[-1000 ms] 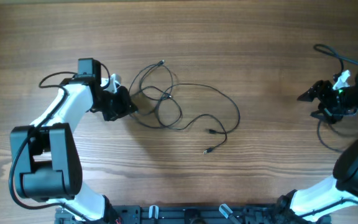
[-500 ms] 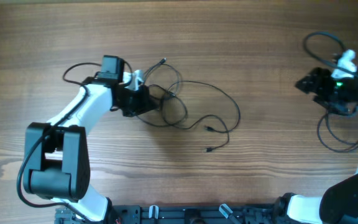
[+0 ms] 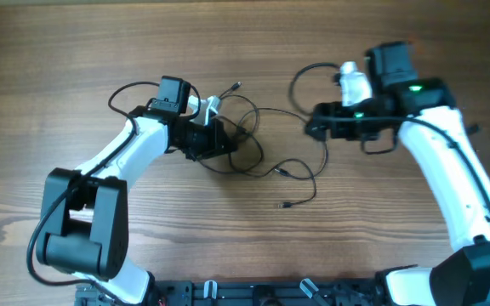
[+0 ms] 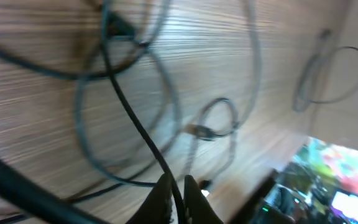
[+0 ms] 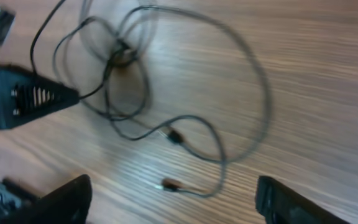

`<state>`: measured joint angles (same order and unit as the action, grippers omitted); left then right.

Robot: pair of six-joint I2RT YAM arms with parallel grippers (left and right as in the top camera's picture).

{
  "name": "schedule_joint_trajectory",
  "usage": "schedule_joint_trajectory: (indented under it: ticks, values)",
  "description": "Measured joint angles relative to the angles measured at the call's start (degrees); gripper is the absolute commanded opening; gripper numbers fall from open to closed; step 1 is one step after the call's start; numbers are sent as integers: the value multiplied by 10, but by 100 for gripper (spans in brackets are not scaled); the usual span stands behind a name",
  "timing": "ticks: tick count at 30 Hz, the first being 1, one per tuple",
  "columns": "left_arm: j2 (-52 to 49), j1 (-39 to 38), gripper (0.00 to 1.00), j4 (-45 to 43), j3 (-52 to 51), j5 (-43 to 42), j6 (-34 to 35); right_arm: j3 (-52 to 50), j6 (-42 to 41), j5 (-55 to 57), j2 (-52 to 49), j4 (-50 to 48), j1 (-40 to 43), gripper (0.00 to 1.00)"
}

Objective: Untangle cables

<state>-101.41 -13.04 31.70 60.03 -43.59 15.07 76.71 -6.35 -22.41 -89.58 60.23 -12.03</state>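
The thin black cables [image 3: 262, 144] lie tangled in loops at the table's middle, with small plug ends [image 3: 284, 205] near the front. My left gripper [image 3: 225, 141] is at the left side of the tangle, shut on one black cable strand [image 4: 166, 177] that runs between its fingers [image 4: 178, 193]. My right gripper [image 3: 315, 127] is open and empty, just right of the tangle's large loop. In the right wrist view the tangle [image 5: 123, 68] and a plug end [image 5: 169, 184] lie between and beyond its wide-spread fingers [image 5: 173, 199].
The wooden table [image 3: 228, 246] bears everything. Thicker black arm cables [image 3: 122, 98] loop beside my left arm and above my right wrist [image 3: 309, 75]. A dark rail [image 3: 253, 293] runs along the front edge.
My right arm has swung far left from the table's right edge to the tangle. My left gripper has moved right into the cables, pushing the tangle slightly right.
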Motion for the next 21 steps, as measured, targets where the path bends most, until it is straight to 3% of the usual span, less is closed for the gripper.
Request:
schedule_joint_trajectory:
  ticks: [3, 8, 11, 18, 21]
  values:
    - [17, 0, 15, -35, 0, -56, 0, 0, 0, 0, -12, -25, -57, 89]
    - [41, 0, 35, -89, 1, -153, -5, 0, 0, 0, -23, -58, -92, 96]
    - [45, 0, 33, -82, 1, -159, -5, 0, 0, 0, -25, -68, -101, 97]
    - [45, 10, 17, -11, 1, -6, -6, 0, 0, -10, -25, -76, -104, 97]
    - [45, 27, 17, 31, 1, 96, 7, 0, 0, -14, -25, -85, -110, 96]
